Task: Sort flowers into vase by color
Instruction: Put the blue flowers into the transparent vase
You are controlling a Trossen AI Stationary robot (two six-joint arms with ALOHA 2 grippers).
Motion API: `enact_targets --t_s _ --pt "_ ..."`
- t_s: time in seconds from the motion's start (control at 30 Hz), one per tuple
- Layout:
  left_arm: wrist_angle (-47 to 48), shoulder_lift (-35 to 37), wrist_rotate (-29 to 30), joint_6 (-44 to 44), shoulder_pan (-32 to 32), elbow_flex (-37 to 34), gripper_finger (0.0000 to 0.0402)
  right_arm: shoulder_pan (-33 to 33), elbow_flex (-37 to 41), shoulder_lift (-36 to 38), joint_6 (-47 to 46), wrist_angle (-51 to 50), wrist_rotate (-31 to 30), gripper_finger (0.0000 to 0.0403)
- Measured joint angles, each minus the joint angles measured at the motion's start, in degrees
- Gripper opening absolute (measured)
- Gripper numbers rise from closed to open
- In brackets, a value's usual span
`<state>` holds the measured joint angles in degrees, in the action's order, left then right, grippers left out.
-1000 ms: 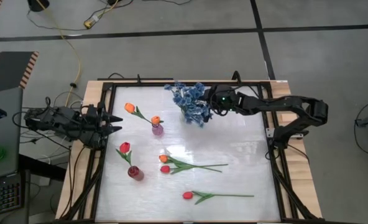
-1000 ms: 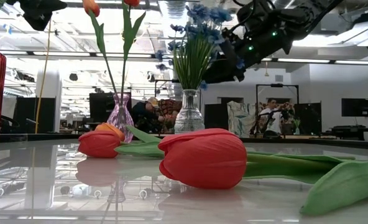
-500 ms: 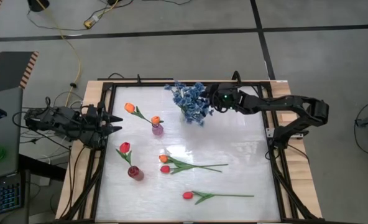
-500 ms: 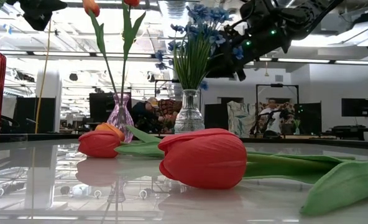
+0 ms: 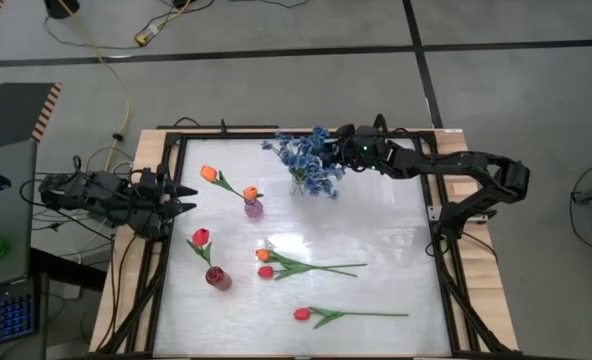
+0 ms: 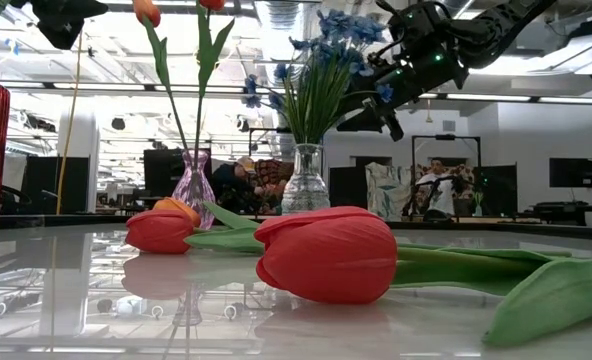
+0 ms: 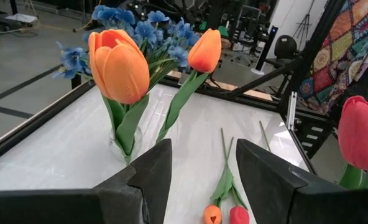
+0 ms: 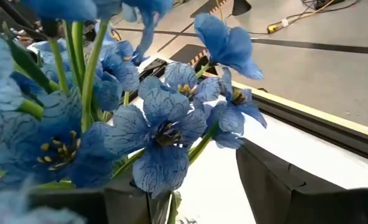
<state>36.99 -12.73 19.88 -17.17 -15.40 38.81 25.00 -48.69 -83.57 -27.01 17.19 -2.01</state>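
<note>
— Where are the blue blossoms (image 5: 306, 162)?
— In the clear vase (image 6: 304, 181) at the desk's (image 5: 396, 250) twelve o'clock edge.
— And the right claw (image 5: 344, 140)?
— Spread, at the bunch's two o'clock, fingers among the blooms.
— The left claw (image 5: 186, 198)?
— Spread, empty, at nine o'clock.

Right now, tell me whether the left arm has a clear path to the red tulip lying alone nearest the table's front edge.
Probably yes. The left gripper waits open at the table's left edge, and the red tulip lies flat, apart from others; only the red vase stands near the path.
</note>
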Motion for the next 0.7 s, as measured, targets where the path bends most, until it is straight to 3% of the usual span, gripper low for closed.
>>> enact_targets --t_s 0.33,0.7 --pt "0.00 -0.01 0.00 0.00 -0.02 0.00 0.0167 0.25 0.00 0.00 -0.63 0.11 -0.46 0.0201" --pt "0.00 0.00 0.00 0.00 -0.01 0.00 0.0167 -1.29 0.00 0.02 13.41 3.03 -0.52 0.0201"
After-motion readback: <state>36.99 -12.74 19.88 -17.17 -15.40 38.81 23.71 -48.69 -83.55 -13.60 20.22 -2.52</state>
